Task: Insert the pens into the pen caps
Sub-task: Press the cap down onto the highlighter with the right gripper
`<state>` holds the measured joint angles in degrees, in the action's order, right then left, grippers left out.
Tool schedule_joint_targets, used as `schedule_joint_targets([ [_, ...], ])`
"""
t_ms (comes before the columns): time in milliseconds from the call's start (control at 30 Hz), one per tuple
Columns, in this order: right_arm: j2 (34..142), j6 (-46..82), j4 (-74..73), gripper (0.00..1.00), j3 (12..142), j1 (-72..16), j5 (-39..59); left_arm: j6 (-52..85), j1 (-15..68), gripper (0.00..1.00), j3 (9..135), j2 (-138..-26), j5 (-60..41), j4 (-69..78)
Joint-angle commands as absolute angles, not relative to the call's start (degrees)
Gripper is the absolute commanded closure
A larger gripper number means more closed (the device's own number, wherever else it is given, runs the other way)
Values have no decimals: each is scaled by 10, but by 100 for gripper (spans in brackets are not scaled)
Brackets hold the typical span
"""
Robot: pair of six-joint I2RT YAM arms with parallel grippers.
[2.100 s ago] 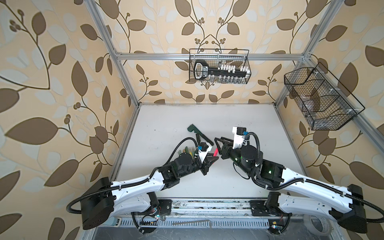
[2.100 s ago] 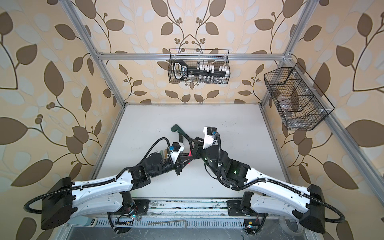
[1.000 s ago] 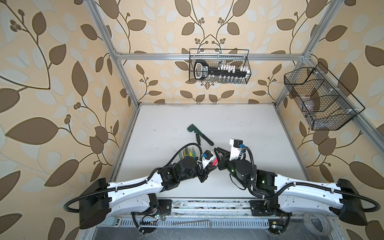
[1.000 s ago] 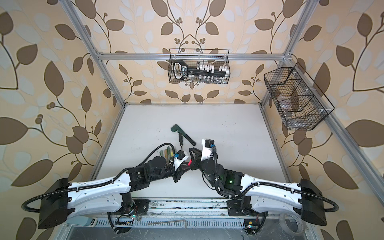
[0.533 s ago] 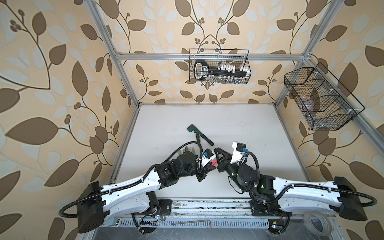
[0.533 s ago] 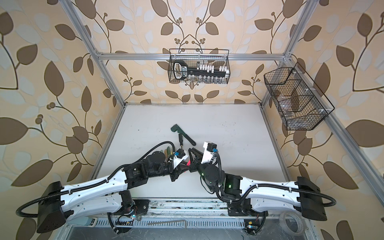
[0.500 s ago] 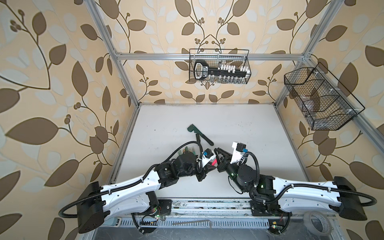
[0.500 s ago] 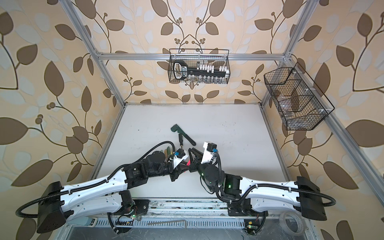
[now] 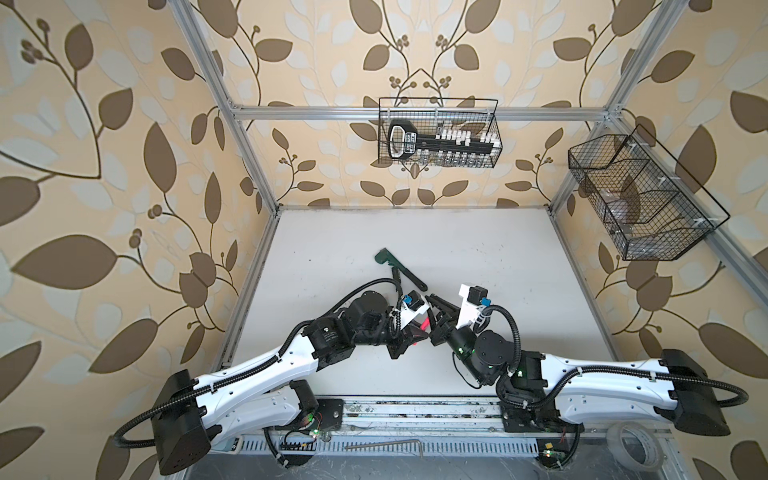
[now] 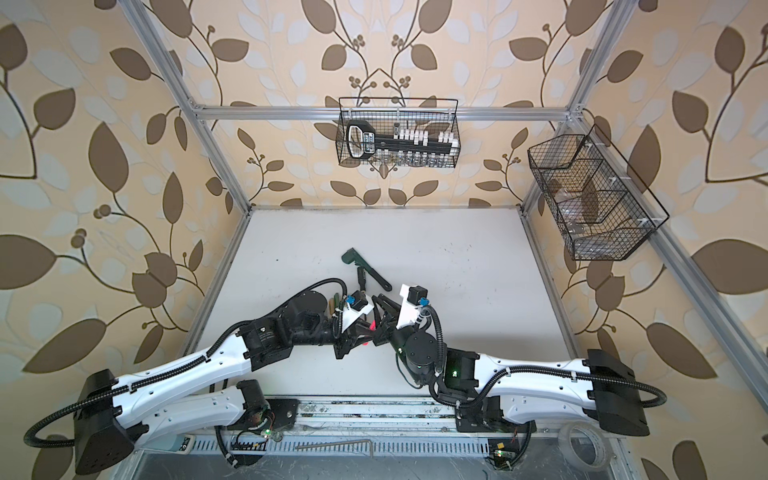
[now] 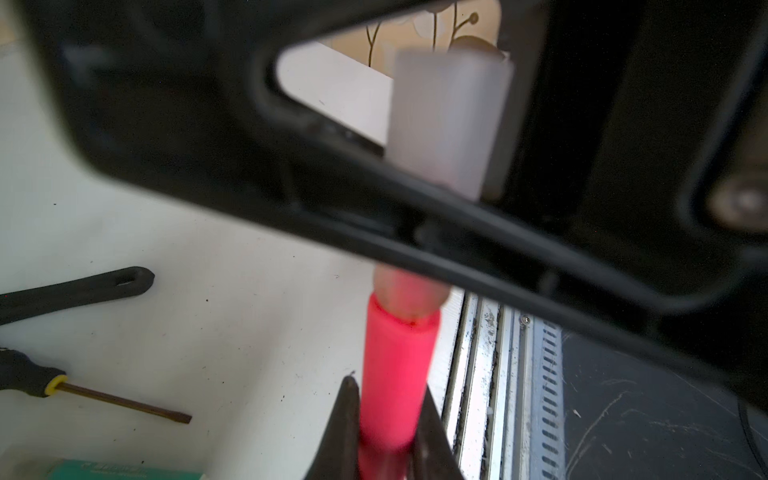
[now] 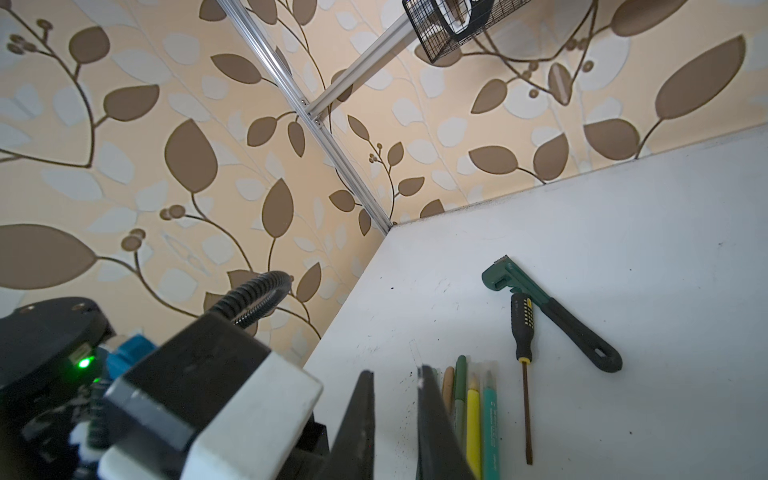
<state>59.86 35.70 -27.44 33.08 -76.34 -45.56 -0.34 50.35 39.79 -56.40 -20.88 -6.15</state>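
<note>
Marker (image 11: pixel 395 365), smooth pink cylinder, near frosted tubular cap (image 11: pixel 446 120)

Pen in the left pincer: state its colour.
The pen is neon pink, clearest in the left wrist view.

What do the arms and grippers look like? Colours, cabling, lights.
Left arm and right arm match: white link shells, black joint housings, black corrugated conduits. Left gripper and right gripper have black fingers tapering to points, plus white camera brackets with blue connectors. Green lights on the right arm.
</note>
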Motion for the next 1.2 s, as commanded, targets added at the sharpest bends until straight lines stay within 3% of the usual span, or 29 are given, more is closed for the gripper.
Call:
schedule_joint_targets([
  [0,607,335,-121,100,306,-844,-219,96,405,100,495,-533,29,217],
  [333,536,335,-27,100,293,-846,-298,65,405,100,451,-503,44,226],
  [533,597,366,-178,100,281,-847,-211,55,405,100,436,-507,26,235],
  [633,647,372,-208,100,317,-867,-212,52,405,100,431,-514,26,242],
  [1000,668,334,-57,100,371,-887,-289,63,397,100,475,-508,51,191],
  [1167,641,308,-16,100,357,-885,-260,75,392,100,486,-511,47,180],
])
